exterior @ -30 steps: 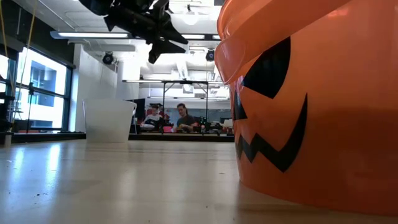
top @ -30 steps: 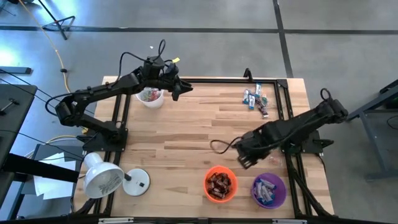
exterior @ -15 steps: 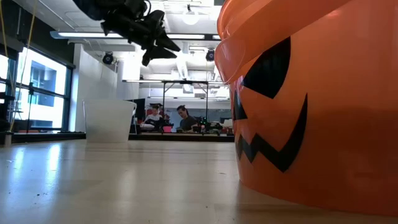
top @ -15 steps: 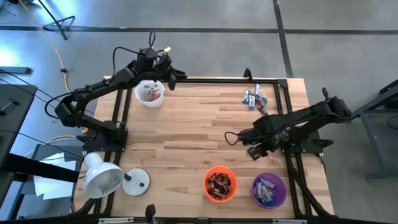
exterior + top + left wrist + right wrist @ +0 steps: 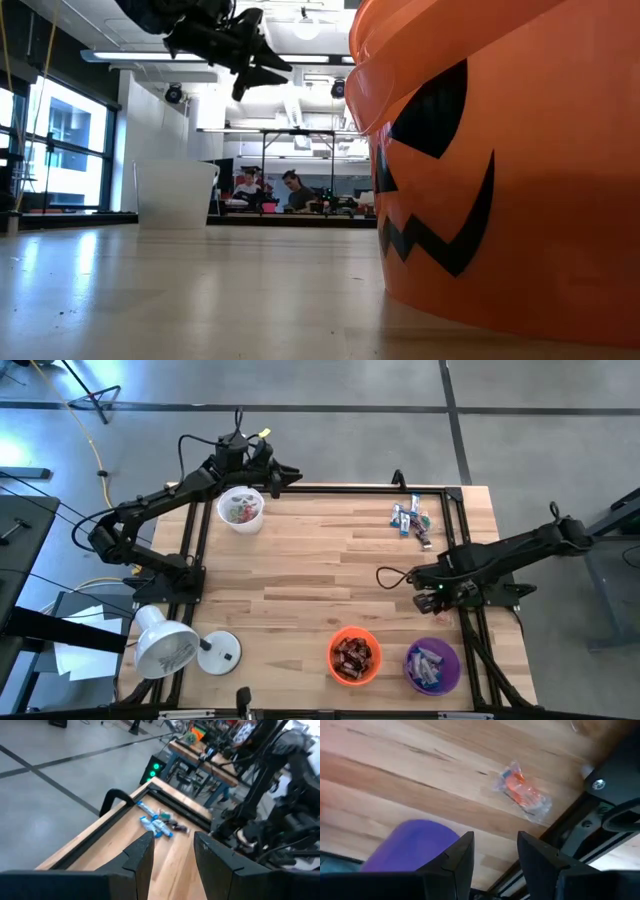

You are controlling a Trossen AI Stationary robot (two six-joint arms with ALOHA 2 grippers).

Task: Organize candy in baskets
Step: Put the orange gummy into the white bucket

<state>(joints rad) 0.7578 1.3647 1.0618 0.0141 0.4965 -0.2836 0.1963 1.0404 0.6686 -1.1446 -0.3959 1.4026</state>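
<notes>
Right pincer [image 5: 492, 862] open above wrapped candy [image 5: 522, 792]; purple basket [image 5: 412, 845] near.

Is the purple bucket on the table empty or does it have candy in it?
Not empty. From above, the purple bucket stands upright near the table's front edge with several blue-and-white wrapped candies lying inside, well short of filling it.

A big robot lab or workshop is shown. A wooden bench [image 5: 320, 570] with a black metal frame is set on a grey concrete floor [image 5: 520, 420] marked with dark lines. A yellow cable [image 5: 97, 455] is laid across that floor near the bench's far left corner. In the low view, long ceiling lights [image 5: 150, 57], tall windows [image 5: 62, 150], more work tables [image 5: 298, 133] and seated people [image 5: 290, 190] are seen far behind.
</notes>
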